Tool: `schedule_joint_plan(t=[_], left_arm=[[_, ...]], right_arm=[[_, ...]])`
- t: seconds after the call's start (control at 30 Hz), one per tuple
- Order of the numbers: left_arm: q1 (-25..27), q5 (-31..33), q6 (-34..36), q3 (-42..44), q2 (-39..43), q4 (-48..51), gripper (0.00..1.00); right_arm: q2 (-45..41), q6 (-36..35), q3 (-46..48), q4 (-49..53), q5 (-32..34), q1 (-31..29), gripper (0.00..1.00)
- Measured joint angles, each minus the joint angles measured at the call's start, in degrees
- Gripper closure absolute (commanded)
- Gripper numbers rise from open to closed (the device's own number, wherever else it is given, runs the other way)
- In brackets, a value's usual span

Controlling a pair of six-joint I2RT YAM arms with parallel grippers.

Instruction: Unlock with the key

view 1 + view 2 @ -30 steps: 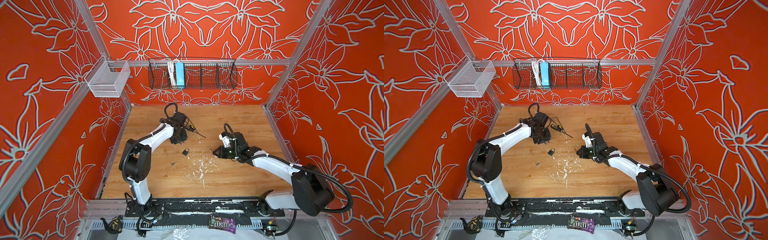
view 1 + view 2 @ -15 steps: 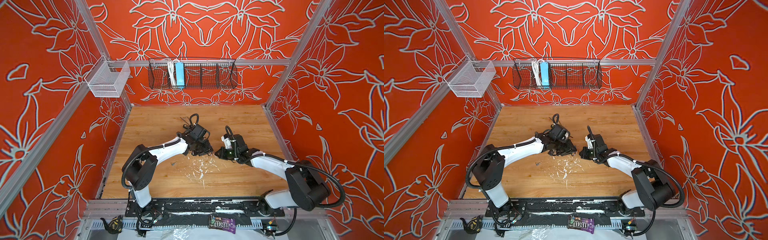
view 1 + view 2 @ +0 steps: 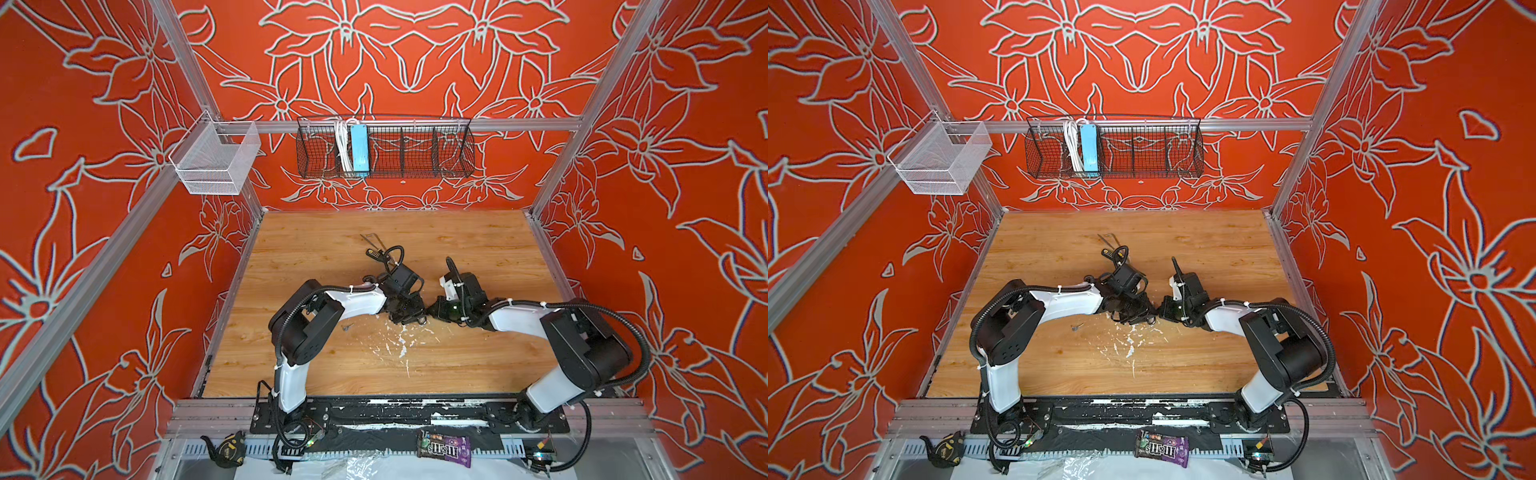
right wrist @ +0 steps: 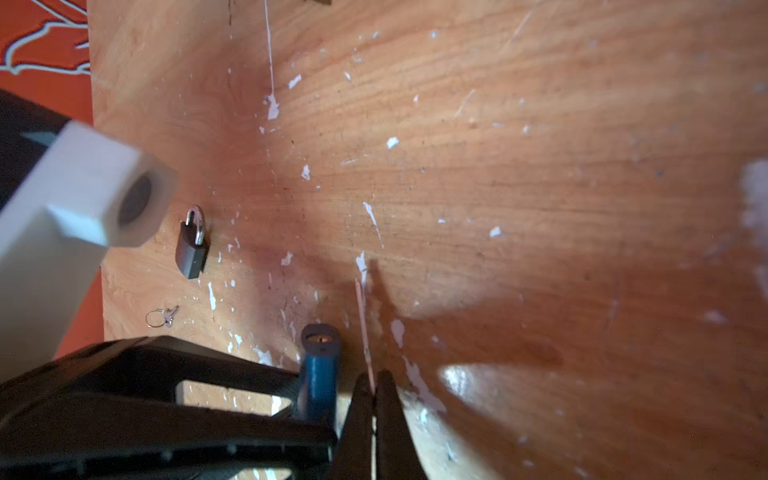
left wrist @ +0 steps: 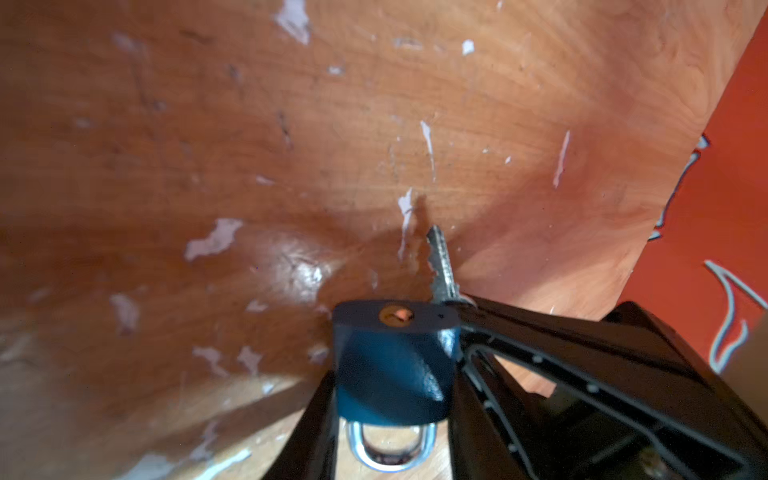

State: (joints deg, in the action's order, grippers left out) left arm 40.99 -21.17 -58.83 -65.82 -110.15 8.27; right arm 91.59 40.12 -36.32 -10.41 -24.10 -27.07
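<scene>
Lying off-table, M&M's packet [image 3: 444,449] (purple), blue padlock [image 5: 392,374] clamped

the walls [image 3: 415,62] are orange-red all over, patterned with big flowers drawn in pale grey outline. the surface [image 3: 457,365] is tan wood grain flecked with white chips. the blue padlock [image 5: 390,374] has a silver shackle [image 5: 390,453] and a brass keyhole [image 5: 396,314]; the key [image 5: 440,266] is silver. the grey padlock [image 4: 191,249] is dark, its loop silver too. black wire basket [image 3: 415,153], light blue box [image 3: 359,147], white mesh basket [image 3: 212,166], purple sweet packet [image 3: 444,449].
</scene>
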Motion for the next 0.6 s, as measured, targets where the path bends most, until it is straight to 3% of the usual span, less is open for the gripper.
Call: schedule_joint_plan(t=[0.13, 0.6], left_arm=[[-0.02, -0.28, -0.79, 0.66, -0.07, -1.55, 0.74], [-0.15, -1.16, -2.16, 3.43, 0.92, -7.61, 0.34]], right_arm=[[0.24, 0.79, 0.63, -1.84, -0.24, -0.02, 1.0], [-0.11, 3.74, 1.95, -4.68, 0.28, -0.92, 1.0]])
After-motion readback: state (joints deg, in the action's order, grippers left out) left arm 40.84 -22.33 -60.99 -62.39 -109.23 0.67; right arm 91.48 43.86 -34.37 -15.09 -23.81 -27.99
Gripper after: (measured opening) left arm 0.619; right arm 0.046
